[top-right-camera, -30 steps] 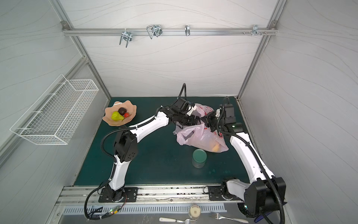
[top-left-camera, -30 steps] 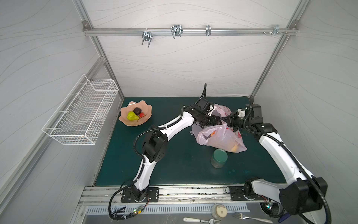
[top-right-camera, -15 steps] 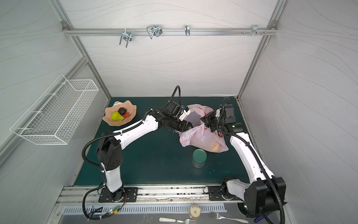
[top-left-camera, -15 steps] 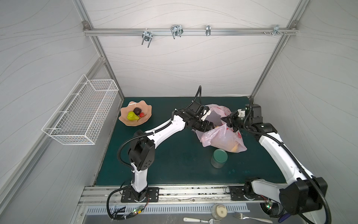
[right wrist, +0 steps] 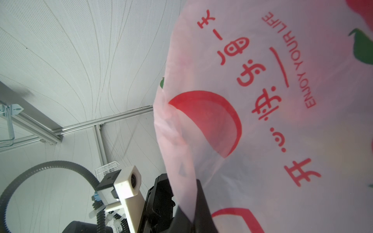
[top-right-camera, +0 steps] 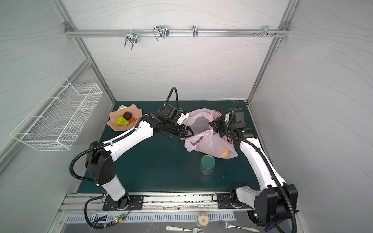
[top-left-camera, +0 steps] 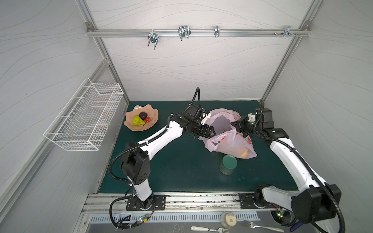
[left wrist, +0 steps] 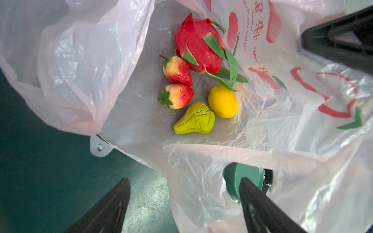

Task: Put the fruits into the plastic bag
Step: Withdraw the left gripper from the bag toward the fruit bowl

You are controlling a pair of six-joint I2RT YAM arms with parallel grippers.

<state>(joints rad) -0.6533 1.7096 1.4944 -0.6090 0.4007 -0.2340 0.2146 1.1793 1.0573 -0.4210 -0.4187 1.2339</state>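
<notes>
The plastic bag point(top-left-camera: 232, 141) lay on the green mat point(top-left-camera: 181, 165) toward the right rear, mouth gaping upward, with a green-lidded jar point(top-left-camera: 229, 163) just in front of it. My right claw point(top-left-camera: 235, 126) was clamped tight on the bag's right-hand rim, holding it raised. My left claw point(left wrist: 183, 179) stood spread wide at the opposite rim, gripping nothing. Inside the bag I noted a dragon fruit point(left wrist: 198, 44), two strawberries point(left wrist: 177, 70), a lemon point(left wrist: 223, 101) and a green wrinkled fruit point(left wrist: 194, 121). In the scalloped dish point(top-left-camera: 129, 123) at the left rear lay another green fruit point(top-left-camera: 138, 120), a dark brown round one point(top-left-camera: 143, 115) and a cherry point(top-left-camera: 148, 119).
</notes>
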